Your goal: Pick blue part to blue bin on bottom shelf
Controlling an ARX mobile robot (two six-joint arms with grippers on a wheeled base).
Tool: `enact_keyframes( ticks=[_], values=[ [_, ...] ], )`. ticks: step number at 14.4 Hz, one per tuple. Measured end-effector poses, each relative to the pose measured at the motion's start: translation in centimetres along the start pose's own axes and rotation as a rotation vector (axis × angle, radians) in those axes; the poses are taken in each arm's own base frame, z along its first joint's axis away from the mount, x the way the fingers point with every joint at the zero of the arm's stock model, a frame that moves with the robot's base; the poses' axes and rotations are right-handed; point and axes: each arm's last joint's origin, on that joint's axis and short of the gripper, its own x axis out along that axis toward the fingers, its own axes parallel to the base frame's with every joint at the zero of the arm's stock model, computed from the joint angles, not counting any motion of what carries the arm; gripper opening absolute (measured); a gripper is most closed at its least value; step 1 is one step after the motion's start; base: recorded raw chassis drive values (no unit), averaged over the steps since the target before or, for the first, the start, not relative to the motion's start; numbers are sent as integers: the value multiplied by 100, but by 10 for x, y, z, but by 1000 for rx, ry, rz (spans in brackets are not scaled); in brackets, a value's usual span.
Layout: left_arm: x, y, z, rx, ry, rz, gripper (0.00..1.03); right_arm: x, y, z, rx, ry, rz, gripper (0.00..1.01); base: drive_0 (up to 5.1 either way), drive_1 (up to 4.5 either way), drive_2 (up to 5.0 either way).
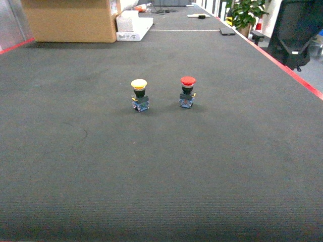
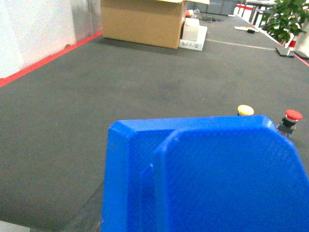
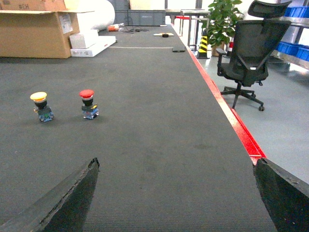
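Note:
The blue part (image 2: 207, 179) fills the lower half of the left wrist view, right in front of the camera. It hides my left gripper apart from a dim sliver of one finger (image 2: 91, 216) at its left edge, so the grip does not show. My right gripper (image 3: 175, 161) hangs open over bare dark carpet (image 3: 164, 135), nothing between its fingers. Blue bins on a shelf show at the top right of the right wrist view. Neither gripper appears in the head view.
Two push buttons stand on the carpet, one yellow-capped (image 1: 139, 95), one red-capped (image 1: 187, 91). A cardboard box (image 1: 70, 20) and white boxes (image 1: 132, 26) sit at the far left. Red tape (image 3: 241, 130) edges the carpet; an office chair (image 3: 253, 53) stands beyond.

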Motion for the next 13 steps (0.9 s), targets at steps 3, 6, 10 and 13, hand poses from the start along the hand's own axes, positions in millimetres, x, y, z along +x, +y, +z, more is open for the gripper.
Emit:
enact_keyframes(
  ticks=[3,6,10,13],
  values=[
    [1,0,0,-1,4,10,44,0,0,0,0,0,0,98,0,0,0],
    [1,0,0,-3,0,10,44,0,0,0,0,0,0,98,0,0,0],
    [1,0,0,-3,1,10,44,0,0,0,0,0,0,98,0,0,0],
    [1,0,-1,-1,5,10,44,0,0,0,0,2,0,98,0,-135,135]
  ],
)
